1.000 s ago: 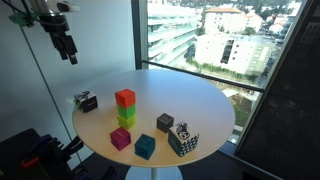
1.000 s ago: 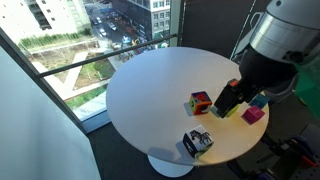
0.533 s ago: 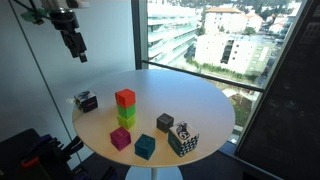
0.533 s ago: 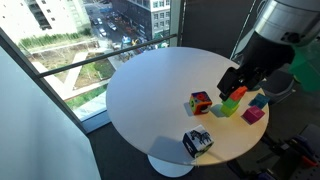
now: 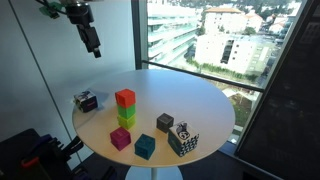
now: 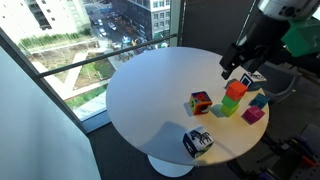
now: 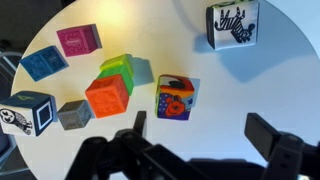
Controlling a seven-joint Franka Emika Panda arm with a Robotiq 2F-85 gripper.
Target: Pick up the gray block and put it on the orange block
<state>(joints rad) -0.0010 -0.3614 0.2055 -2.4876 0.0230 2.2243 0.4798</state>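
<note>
Gripper: black two-finger gripper (image 7: 200,126), fingers spread apart, empty (high over the tabletop).
Gray block: small dark gray cube (image 7: 74,114) on round white table (image 7: 250,80), just beside the orange one, at its 8 o'clock.
Orange block: red-orange cube (image 5: 125,98) atop lime green cube (image 5: 126,116).

Daylight is coming in through the window (image 5: 170,35). The buildings (image 5: 235,45) outside are washing out pale in an exterior view. The white table (image 5: 190,100) is taking this light evenly and is showing no hard glare. The blocks are throwing only short, soft shadows onto it. The floor (image 6: 115,160) is sitting in deep shade in both exterior views, and detail there is dropping into black. In the wrist view the gripper (image 7: 200,135) is showing dark and out of focus along the bottom edge, its fingers merging into shadow. The orange block (image 7: 108,97) is reading fairly sharp and well lit. All three frames are coming through small and slightly soft.
</note>
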